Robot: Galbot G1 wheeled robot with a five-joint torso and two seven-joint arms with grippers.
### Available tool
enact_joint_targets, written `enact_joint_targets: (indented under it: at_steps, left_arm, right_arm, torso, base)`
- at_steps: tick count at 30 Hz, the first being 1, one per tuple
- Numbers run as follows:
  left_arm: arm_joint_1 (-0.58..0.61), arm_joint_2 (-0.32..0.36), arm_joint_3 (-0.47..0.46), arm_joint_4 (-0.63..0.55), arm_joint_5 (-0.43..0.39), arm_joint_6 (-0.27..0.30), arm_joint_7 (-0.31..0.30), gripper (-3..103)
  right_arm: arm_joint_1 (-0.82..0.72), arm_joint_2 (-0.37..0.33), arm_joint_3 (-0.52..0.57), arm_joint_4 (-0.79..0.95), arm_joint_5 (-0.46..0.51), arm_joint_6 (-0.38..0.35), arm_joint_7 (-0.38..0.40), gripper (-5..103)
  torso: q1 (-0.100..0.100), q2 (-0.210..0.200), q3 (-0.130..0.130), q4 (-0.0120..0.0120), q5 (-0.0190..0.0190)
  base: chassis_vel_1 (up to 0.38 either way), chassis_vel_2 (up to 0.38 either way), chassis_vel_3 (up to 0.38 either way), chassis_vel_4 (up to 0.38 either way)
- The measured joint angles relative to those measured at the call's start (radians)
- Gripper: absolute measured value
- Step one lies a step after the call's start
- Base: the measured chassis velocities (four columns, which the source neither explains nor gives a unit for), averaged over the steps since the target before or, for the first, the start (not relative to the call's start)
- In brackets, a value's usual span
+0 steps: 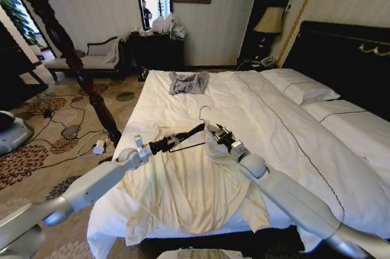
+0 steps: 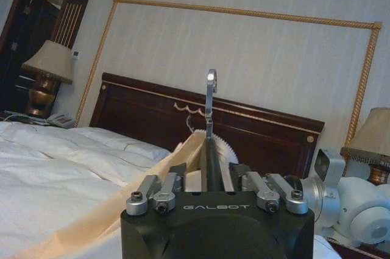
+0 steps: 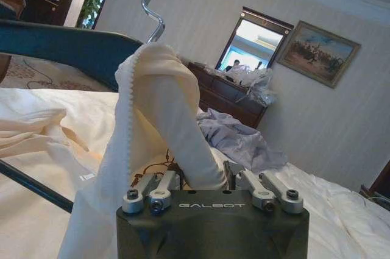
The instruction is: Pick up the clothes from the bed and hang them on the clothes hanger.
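The cream clothes (image 1: pixel 183 192) lie spread over the near left part of the bed (image 1: pixel 280 119), with their collar lifted. The black clothes hanger (image 1: pixel 192 131) is partly inside the collar, its wire hook (image 1: pixel 203 113) pointing up. My left gripper (image 1: pixel 172 143) is opening around one arm of the hanger; in the left wrist view the hook (image 2: pixel 210 91) rises straight from this gripper (image 2: pixel 210 177), with cream fabric (image 2: pixel 146 183) beside it. My right gripper (image 1: pixel 217 132) is shut on the raised collar, seen in the right wrist view as a cream fold (image 3: pixel 164 125) standing up from the gripper (image 3: pixel 204 180) beside the hanger arm (image 3: pixel 67 46).
A small grey garment (image 1: pixel 187 82) lies at the far end of the bed. White pillows (image 1: pixel 298 85) and a dark headboard (image 1: pixel 347 52) are on the right. A dark wooden bedpost (image 1: pixel 67 46) stands left of the bed, with cables (image 1: pixel 73 131) on the patterned carpet.
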Motion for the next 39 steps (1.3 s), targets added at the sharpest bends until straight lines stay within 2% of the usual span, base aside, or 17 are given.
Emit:
enact_joint_targets:
  at_steps: [3,4,7,8,9,12,13,15,17,20,24,26,27,31,32,35,39]
  left_arm:
    - [0.01,0.007,-0.006,-0.014,0.005,0.0,-0.012,57]
    - [0.01,0.007,-0.006,-0.014,0.005,0.0,-0.012,57]
    - [0.029,0.022,-0.036,-0.057,0.013,0.004,-0.059,74]
    - [0.029,0.022,-0.036,-0.057,0.013,0.004,-0.059,74]
    - [0.03,0.026,-0.043,-0.066,0.013,0.006,-0.072,74]
    - [0.017,0.049,-0.101,-0.126,-0.014,0.012,-0.166,89]
    - [0.017,0.049,-0.101,-0.126,-0.014,0.012,-0.166,89]
    - [0.005,0.067,-0.142,-0.157,-0.037,0.017,-0.198,98]
    - [0.004,0.071,-0.152,-0.165,-0.041,0.018,-0.205,98]
    - [0.027,0.096,-0.223,-0.218,-0.059,0.019,-0.254,100]
    - [0.054,0.108,-0.275,-0.248,-0.061,0.019,-0.283,100]
    - [0.076,0.11,-0.336,-0.281,-0.05,0.017,-0.357,100]
    - [0.076,0.11,-0.336,-0.281,-0.05,0.017,-0.357,100]
    - [0.119,0.132,-0.417,-0.315,-0.028,0.032,-0.471,100]
    - [0.119,0.132,-0.417,-0.315,-0.028,0.032,-0.471,100]
    - [0.215,0.168,-0.479,-0.298,0.031,0.038,-0.529,100]
    - [0.3,0.18,-0.526,-0.284,0.049,0.041,-0.566,100]
  right_arm:
    - [0.003,0.0,-0.002,0.004,0.0,0.0,0.001,33]
    - [0.003,0.0,-0.002,0.004,0.0,0.0,0.001,33]
    - [0.003,-0.007,-0.002,0.007,-0.001,0.0,0.001,33]
    - [0.003,-0.007,-0.002,0.007,-0.001,0.0,0.001,33]
    - [0.001,-0.008,-0.002,0.008,-0.001,0.0,0.002,33]
    - [-0.013,-0.008,0.0,0.015,0.012,0.0,0.006,27]
    - [-0.013,-0.008,0.0,0.015,0.012,0.0,0.006,27]
    - [-0.023,-0.006,0.002,0.016,0.012,0.0,0.008,24]
    - [-0.026,-0.006,0.003,0.018,0.012,0.0,0.009,24]
    - [-0.04,-0.005,0.011,0.023,0.01,0.0,0.012,23]
    - [-0.047,-0.006,0.016,0.024,0.007,0.0,0.013,23]
    - [-0.053,-0.006,0.016,0.027,0.007,-0.002,0.018,23]
    - [-0.053,-0.006,0.016,0.027,0.007,-0.002,0.018,23]
    - [-0.059,-0.004,0.022,0.028,-0.001,-0.009,0.032,23]
    - [-0.059,-0.004,0.022,0.028,-0.001,-0.009,0.032,23]
    - [-0.06,-0.008,0.034,0.03,-0.013,-0.014,0.045,23]
    - [-0.069,-0.013,0.054,0.029,-0.041,-0.014,0.05,23]
  torso:
    - [0.0,0.0,0.0,0.0003,-0.0003]
    - [0.0,0.0,0.0,0.0003,-0.0003]
    - [0.0,0.0,0.0,0.0001,-0.0005]
    - [0.0,0.0,0.0,0.0001,-0.0005]
    - [0.0,0.0,0.0,0.0001,-0.0005]
    - [0.0,0.0,0.0,0.0002,-0.0004]
    - [0.0,0.0,0.0,0.0002,-0.0004]
    - [0.0,0.0,0.0,-0.0001,0.0001]
    - [0.0,0.0,0.0,-0.0001,0.0]
    - [0.0,0.0,0.0,0.0002,-0.0001]
    - [0.0,0.0,0.0,0.0002,-0.0004]
    - [0.0,0.0,0.0,0.0002,-0.0005]
    - [0.0,0.0,0.0,0.0002,-0.0005]
    - [0.0,0.0,0.0,-0.0001,0.0]
    - [0.0,0.0,0.0,-0.0001,0.0]
    - [0.0,0.0,0.0,0.0005,-0.0004]
    - [0.0,0.0,0.0,0.0008,-0.0005]
  base:
    - [0.0,0.0,0.0,0.0]
    - [0.0,0.0,0.0,0.0]
    - [0.0,0.0,0.0,0.0]
    - [0.0,0.0,0.0,0.0]
    - [0.0,0.0,0.0,0.0]
    - [0.0,0.0,0.0,0.0]
    - [0.0,0.0,0.0,0.0]
    - [0.0,0.0,0.0,0.0]
    - [0.0,0.0,0.0,0.0]
    - [0.0,0.0,0.0,0.0]
    - [0.0,0.0,0.0,0.0]
    - [0.0,0.0,0.0,0.0]
    - [0.0,0.0,0.0,0.0]
    - [0.0,0.0,0.0,0.0]
    - [0.0,0.0,0.0,0.0]
    - [0.0,0.0,0.0,0.0]
    - [0.0,0.0,0.0,0.0]
